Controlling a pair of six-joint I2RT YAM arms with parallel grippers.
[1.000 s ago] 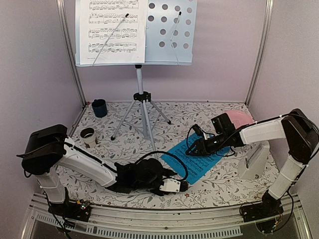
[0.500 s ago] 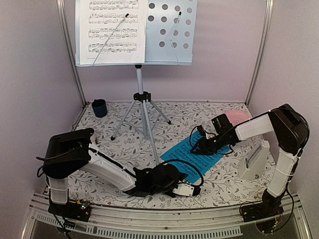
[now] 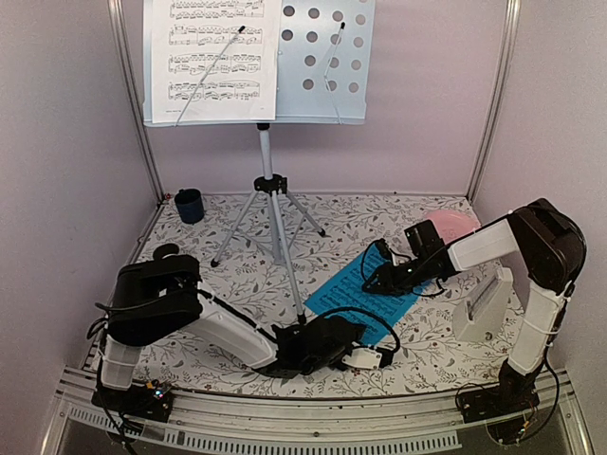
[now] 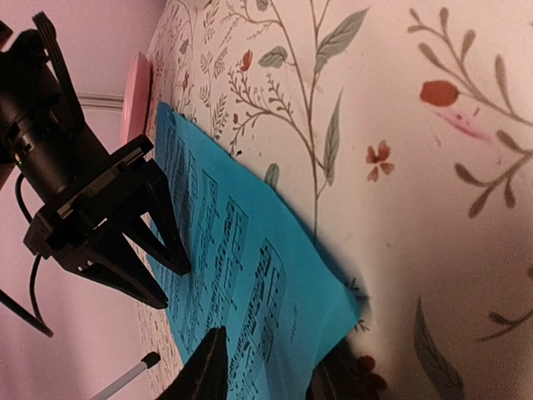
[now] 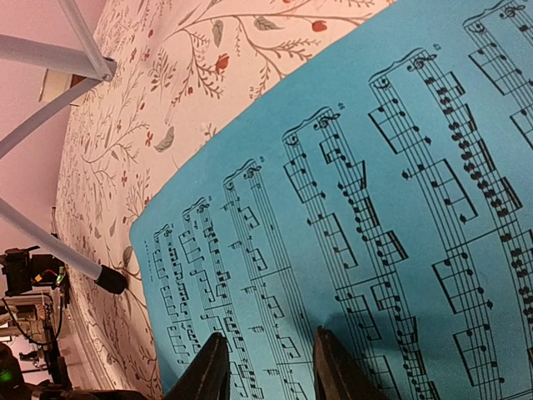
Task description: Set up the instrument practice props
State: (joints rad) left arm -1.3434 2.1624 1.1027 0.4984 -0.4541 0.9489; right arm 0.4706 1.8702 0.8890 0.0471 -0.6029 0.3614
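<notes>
Lying on the flower-patterned bench (image 3: 223, 280), the blue paper music sheet (image 3: 365, 296) is in front of the silver tripod music stand (image 3: 270, 190), which carries the white music sheet (image 3: 213, 57). The left fingers (image 4: 208, 373) stand a little apart around its near corner, not closed on it. The right fingers (image 5: 333, 367), also parted, have their tips on its farther half. The white pyramid metronome (image 3: 482, 308) is to the right of it.

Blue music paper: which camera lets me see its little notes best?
The right wrist view. The blue music sheet fills most of that picture, so its lines and notes look big and sharp. The left wrist view shows it at a slant, with the notes squashed. The top external view shows it small and partly covered.
</notes>
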